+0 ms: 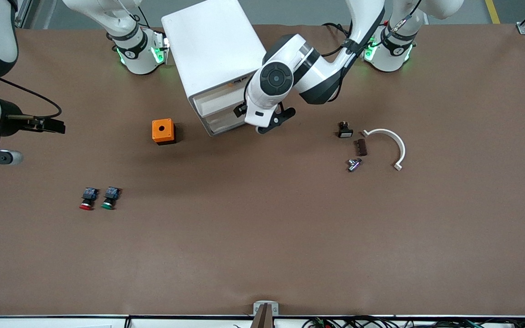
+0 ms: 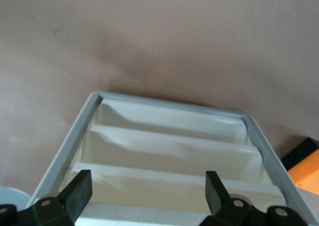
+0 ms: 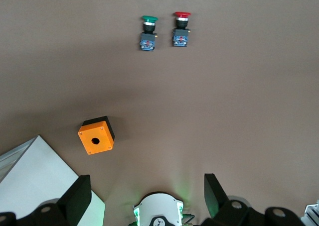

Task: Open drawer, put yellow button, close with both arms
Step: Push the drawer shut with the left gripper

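- White cabinet [image 1: 219, 59]: stands on the brown tabletop [image 1: 262, 237] between the two arm bases, its drawer fronts turned toward the front camera.
- Drawer [image 2: 169, 156]: the left wrist view looks onto the stacked white drawer fronts inside the grey frame; from the front view I cannot tell whether any of them is pulled out.
- Left tool [image 1: 269, 125]: poised at the cabinet's drawer face; its two black fingers [image 2: 79, 191] are spread wide, one near each end of a drawer front, and grip nothing.
- Right tool [image 1: 46, 124]: up in the air over the right arm's end of the tabletop, waiting; its fingers [image 3: 75, 198] are parted, with nothing between them.
- Yellow button: the orange box on the tabletop.
- Red-capped button [image 1: 88, 199] and green-capped button [image 1: 109, 198]: side by side on the tabletop, nearer the front camera than the orange box [image 1: 163, 131].
- Orange box: beside the cabinet, toward the right arm's end.
- White curved bracket [image 1: 390, 145] and small dark parts [image 1: 352, 145]: grouped toward the left arm's end.
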### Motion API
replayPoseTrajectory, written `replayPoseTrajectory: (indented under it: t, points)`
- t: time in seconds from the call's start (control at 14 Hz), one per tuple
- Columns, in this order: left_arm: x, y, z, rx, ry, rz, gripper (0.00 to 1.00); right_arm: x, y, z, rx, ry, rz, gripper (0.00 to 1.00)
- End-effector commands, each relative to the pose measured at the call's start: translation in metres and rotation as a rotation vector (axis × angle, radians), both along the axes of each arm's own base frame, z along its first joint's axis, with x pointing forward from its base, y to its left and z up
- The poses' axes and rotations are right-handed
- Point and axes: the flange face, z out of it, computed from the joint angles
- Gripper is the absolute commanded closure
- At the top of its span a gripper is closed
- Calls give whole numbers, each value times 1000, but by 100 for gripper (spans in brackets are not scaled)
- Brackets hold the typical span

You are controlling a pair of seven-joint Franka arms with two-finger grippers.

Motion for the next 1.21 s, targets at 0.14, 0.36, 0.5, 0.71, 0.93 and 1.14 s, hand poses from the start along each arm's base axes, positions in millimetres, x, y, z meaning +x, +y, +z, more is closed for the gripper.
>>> replayPoseTrajectory:
  t: [0.14, 0.36, 0.5, 0.71, 0.93, 1.14]
  points:
    - [-21, -24, -3, -40, 73, 48, 0, -1, -23, 23, -3, -31, 13, 0]
    - [-33, -34, -9, -40, 94, 43, 0, -5, -27, 50, 1, -56, 0, 0]
    - [-37, -37, -9, -44, 105, 42, 0, -8, -32, 53, 4, -55, -9, 0]
    - [-28, -30, -8, -49, 93, 42, 0, -26, -26, 71, -2, -47, -4, 0]
    - [23, 7, 2, -49, 59, 124, 0, -34, -25, 85, 0, -72, -5, 0]
    - [93, 58, 36, -48, -36, 194, 0, -47, -27, 101, 11, -96, -10, 0]
